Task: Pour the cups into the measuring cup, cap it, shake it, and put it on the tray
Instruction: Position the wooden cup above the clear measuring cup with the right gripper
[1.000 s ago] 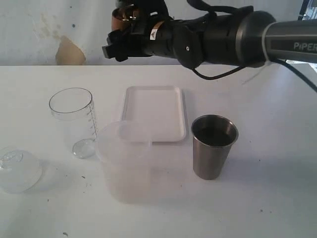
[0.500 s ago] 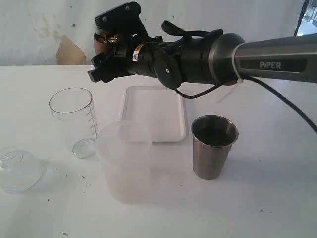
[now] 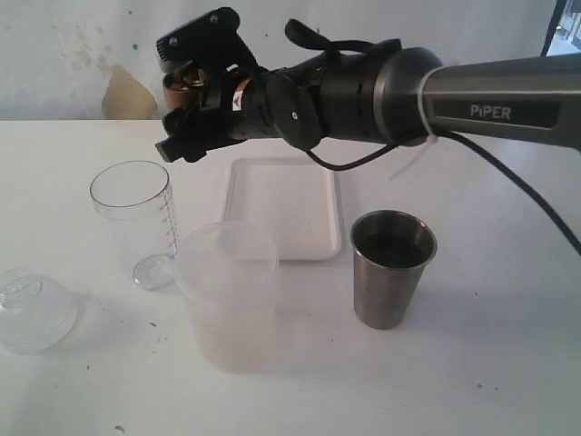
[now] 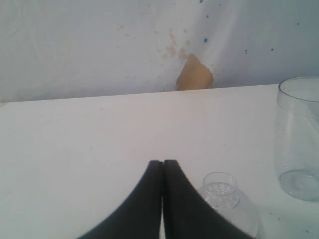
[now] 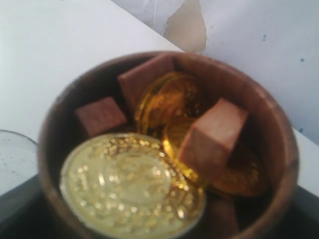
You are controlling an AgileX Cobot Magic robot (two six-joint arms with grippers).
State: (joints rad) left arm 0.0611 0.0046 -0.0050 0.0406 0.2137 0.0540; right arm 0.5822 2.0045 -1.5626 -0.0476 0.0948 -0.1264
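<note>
My right gripper [image 3: 192, 95] has reached across to the left and is shut on the brown cup [image 3: 182, 84], held in the air behind and a little right of the measuring cup [image 3: 133, 213]. The right wrist view looks into the brown cup [image 5: 279, 134], which holds gold coins [image 5: 129, 179] and brown cubes [image 5: 212, 134]. The measuring cup stands upright and empty. The steel tumbler [image 3: 392, 268] stands right of the white tray [image 3: 283, 204]. The clear cap [image 3: 32, 309] lies at the near left. My left gripper [image 4: 162, 163] is shut and empty, held well above the table, back from the cap [image 4: 222, 191].
A frosted plastic tub [image 3: 229, 291] stands in front of the tray, between the measuring cup and the steel tumbler. A wall with a tan patch [image 3: 127, 95] bounds the table's far edge.
My right arm has carried the brown cup leftward and lower, from above the tray's far end to a spot close behind the measuring cup. The objects on the table have not moved.
</note>
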